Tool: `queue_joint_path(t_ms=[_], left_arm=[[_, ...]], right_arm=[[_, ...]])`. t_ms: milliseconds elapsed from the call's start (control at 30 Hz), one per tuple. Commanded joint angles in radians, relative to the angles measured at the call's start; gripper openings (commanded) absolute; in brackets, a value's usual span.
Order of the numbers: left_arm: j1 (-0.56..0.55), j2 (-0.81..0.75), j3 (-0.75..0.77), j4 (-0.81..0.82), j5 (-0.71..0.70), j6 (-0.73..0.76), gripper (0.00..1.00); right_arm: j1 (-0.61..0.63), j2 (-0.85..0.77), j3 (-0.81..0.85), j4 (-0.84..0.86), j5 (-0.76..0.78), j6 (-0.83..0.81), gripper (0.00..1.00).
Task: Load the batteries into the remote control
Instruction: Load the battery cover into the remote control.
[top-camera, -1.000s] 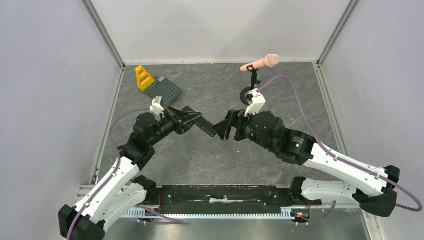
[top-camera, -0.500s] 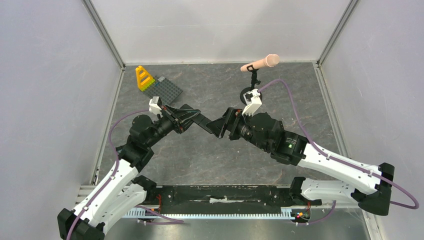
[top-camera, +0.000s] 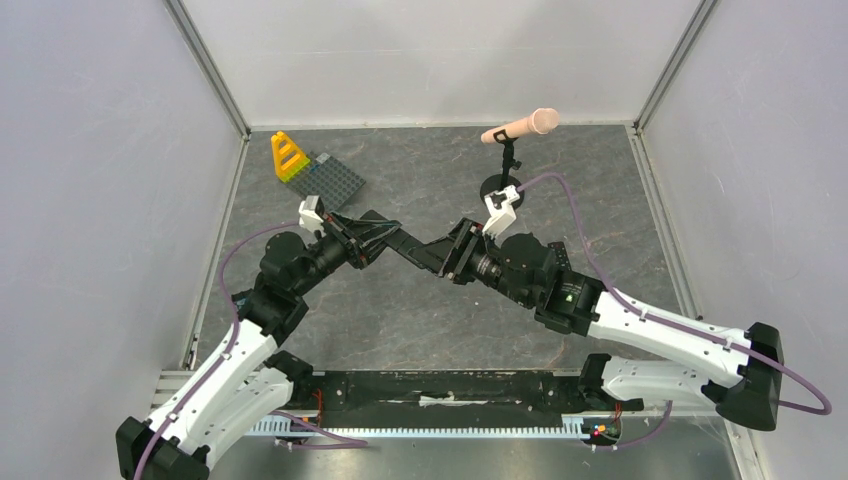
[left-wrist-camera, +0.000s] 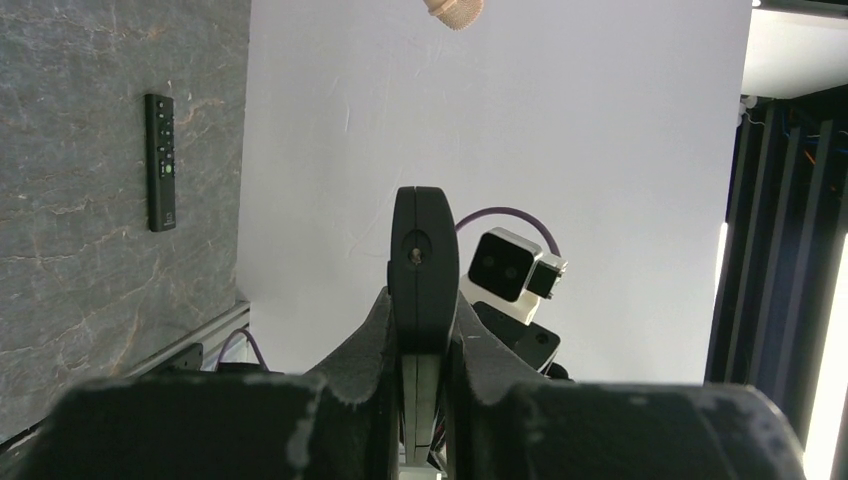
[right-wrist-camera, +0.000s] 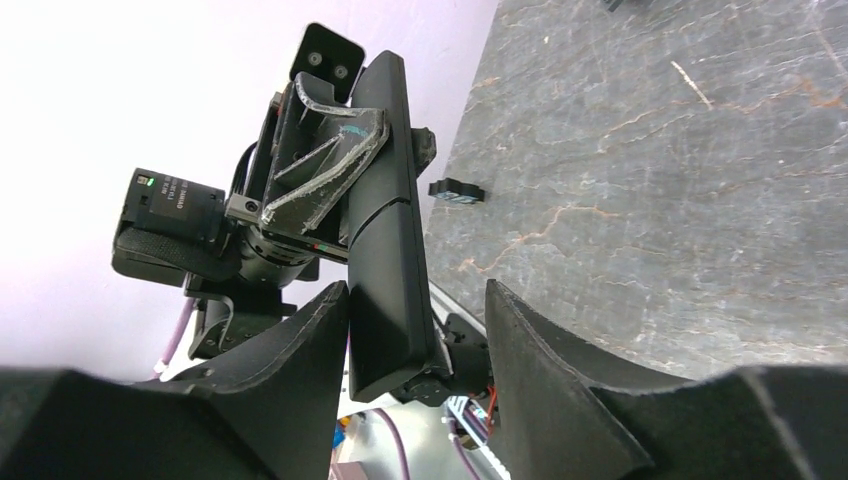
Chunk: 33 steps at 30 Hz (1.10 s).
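The remote control (top-camera: 415, 250), a slim black bar, hangs in the air over the middle of the table. My left gripper (top-camera: 385, 238) is shut on its left end. From the left wrist, the remote control (left-wrist-camera: 424, 250) shows end-on, pinched between both fingers of the left gripper (left-wrist-camera: 422, 300). My right gripper (top-camera: 452, 258) reaches around the bar's other end. In the right wrist view, the remote control (right-wrist-camera: 385, 220) lies against one finger of the right gripper (right-wrist-camera: 415, 290), with a gap to the other, so it is open. The batteries are out of view.
A second black remote with buttons (left-wrist-camera: 160, 162) lies flat on the table. A small black piece (right-wrist-camera: 456, 190) lies near the table edge. A yellow brick (top-camera: 288, 157) and grey baseplate (top-camera: 335, 182) sit back left, a pink microphone on a stand (top-camera: 520, 127) back right.
My right gripper has moved left onto the free end of the remote control and its jaws have narrowed around it. The left gripper has kept its hold, shifting slightly.
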Motion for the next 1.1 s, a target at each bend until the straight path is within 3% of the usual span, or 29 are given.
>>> queue_joint_path(t_ms=[0,633,967,1067], left_arm=[[-0.001,-0.027,0.017,0.19,0.02,-0.092,0.02],[-0.002,-0.043,0.044,0.244,0.103,-0.047,0.02],[-0.002,-0.052,0.052,0.267,0.14,-0.034,0.02],[-0.002,-0.051,0.053,0.261,0.145,-0.022,0.02]], right_arm=[[0.0,0.016,-0.065,0.031,-0.047,0.058,0.51],[-0.028,0.068,-0.16,0.251,-0.14,0.285,0.29],[-0.065,0.095,-0.159,0.286,-0.173,0.31,0.24],[-0.078,0.103,-0.152,0.308,-0.197,0.302,0.27]])
